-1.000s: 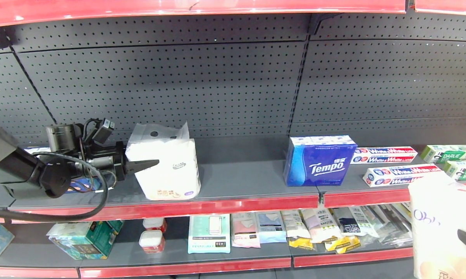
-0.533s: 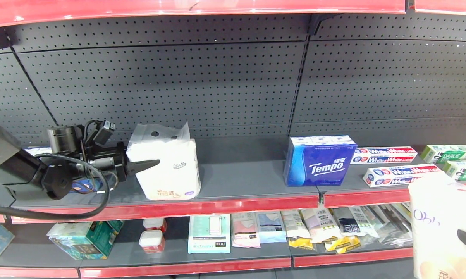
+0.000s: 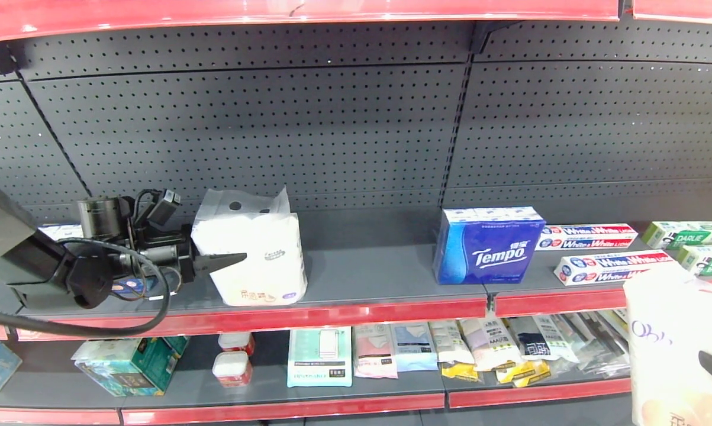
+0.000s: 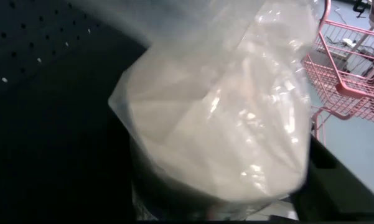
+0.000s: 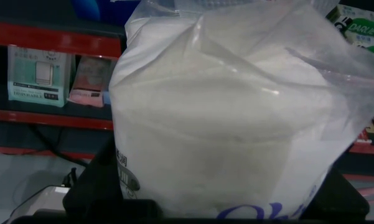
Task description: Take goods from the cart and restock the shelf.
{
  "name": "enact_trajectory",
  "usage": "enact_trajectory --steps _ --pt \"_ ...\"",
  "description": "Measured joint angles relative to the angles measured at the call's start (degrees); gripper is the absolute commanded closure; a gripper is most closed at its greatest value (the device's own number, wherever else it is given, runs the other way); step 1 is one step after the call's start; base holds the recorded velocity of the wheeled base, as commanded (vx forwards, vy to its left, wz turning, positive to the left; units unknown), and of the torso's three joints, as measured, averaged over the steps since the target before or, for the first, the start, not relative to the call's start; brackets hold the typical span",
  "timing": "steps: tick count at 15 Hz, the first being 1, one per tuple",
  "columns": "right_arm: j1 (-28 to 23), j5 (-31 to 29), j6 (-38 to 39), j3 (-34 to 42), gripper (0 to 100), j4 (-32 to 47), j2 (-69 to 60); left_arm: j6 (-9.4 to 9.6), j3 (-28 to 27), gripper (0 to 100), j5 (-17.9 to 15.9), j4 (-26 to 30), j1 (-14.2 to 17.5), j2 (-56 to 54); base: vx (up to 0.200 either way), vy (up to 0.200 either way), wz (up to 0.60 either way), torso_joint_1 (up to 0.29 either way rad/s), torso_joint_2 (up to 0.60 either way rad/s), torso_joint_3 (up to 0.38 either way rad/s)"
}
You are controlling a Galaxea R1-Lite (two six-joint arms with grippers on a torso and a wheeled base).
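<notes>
At the left of the head view, the left gripper (image 3: pixel 237 251) is opening at a pack of toilet rolls (image 3: pixel 255 260); one finger (image 3: pixel 222 260) lies across its front face. The pack stands upright near the front edge of the middle shelf (image 3: pixel 361 310). Further right on that shelf stand a blue tissue pack (image 3: pixel 486 244) and, just beside it, toothpaste boxes (image 3: pixel 598 251). On the lower shelf (image 3: pixel 273 408) lie flat sachets (image 3: pixel 391 349) in a row. At the lower right corner, the right gripper (image 5: pixel 221 202) pinches a second pack (image 3: pixel 669 337), in front of the shelves and resting on nothing. A pink wire cart (image 4: pixel 355 68) shows in the left wrist view; its contents cannot be made out.
</notes>
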Motion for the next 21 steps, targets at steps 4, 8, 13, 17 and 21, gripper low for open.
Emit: enact_trajectory --steps 4,8,13,17,21 --pt "0.0 0.0 0.0 -0.1 100 0.0 0.0 -0.30 1.2 0 -0.1 -0.5 0.0 -0.3 0.000 0.000 0.00 0.000 0.00 0.000" --pt "0.0 0.0 0.0 -0.1 100 0.0 0.0 -0.35 1.6 0 -0.1 -0.5 0.1 -1.7 0.000 0.000 0.00 0.000 0.00 0.000" --pt "0.0 0.0 0.0 -0.1 100 0.0 0.0 -2.06 1.7 0 -0.1 -0.6 0.1 -5.0 0.000 0.000 0.00 0.000 0.00 0.000" --pt "0.1 0.0 0.0 -0.1 100 0.0 -0.1 -2.50 3.1 0 -0.1 -0.6 0.5 -8.4 0.000 0.000 0.00 0.000 0.00 0.000" --pt "0.1 0.1 -0.3 0.0 100 0.0 -0.4 -2.49 4.5 0 -0.1 -0.6 0.8 -11.0 0.000 0.000 0.00 0.000 0.00 0.000"
